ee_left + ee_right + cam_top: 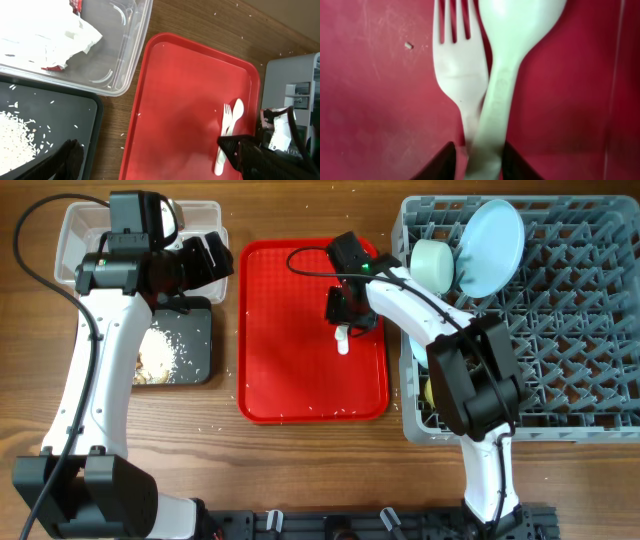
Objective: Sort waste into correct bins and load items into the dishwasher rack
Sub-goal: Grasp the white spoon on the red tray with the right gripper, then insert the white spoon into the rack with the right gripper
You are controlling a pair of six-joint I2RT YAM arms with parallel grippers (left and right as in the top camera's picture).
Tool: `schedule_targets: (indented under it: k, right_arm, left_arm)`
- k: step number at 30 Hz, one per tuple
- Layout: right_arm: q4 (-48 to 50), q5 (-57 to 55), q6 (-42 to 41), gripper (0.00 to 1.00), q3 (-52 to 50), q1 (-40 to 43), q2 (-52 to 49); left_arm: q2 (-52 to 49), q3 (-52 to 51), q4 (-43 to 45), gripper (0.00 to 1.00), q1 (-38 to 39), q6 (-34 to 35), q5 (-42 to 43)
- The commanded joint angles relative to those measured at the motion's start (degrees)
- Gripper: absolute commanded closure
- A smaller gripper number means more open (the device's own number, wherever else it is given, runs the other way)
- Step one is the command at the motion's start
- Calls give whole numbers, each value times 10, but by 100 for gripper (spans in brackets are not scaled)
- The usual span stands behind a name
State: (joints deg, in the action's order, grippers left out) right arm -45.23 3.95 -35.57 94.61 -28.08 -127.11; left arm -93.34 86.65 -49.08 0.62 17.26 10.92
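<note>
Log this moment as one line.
right gripper: jaws astride fork, spoon on red tray | left gripper: over tub | rack: plate, bowl in

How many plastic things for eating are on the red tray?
2. The fork and the spoon lie side by side on the red tray, handles crossing, between the fingers of the right gripper. The arm hides a bit of tray.
</note>
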Motion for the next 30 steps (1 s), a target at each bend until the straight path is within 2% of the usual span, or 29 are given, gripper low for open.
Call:
schedule_targets:
  k: [1,2,3,9,20,23,27,30]
  right_arm:
    - [-3,-10,9,88,-5,-11,-47]
    - [-4,-9,9,94,-2,-11,-46]
    - [-10,-6,11,95,7,-11,-45]
    - [-24,2,60,96,28,-9,-21]
    - [-56,-31,162,96,29,-9,126]
    - [-76,-49,168,96,29,-6,164]
    - [-148,-85,176,96,29,17,247]
    - [-241,-92,206,96,29,49,309]
  left_arm:
    - [6,7,1,0,-3,-3,-3]
    - [6,7,1,0,-3,-3,-3]
    - [6,7,1,0,-3,-3,-3]
    - [6,7,1,0,-3,-3,-3]
    - [6,7,1,0,-3,-3,-3]
    - [6,7,1,0,-3,-3,-3]
    - [6,7,1,0,-3,-3,-3]
    - [6,7,1,0,-3,-3,-3]
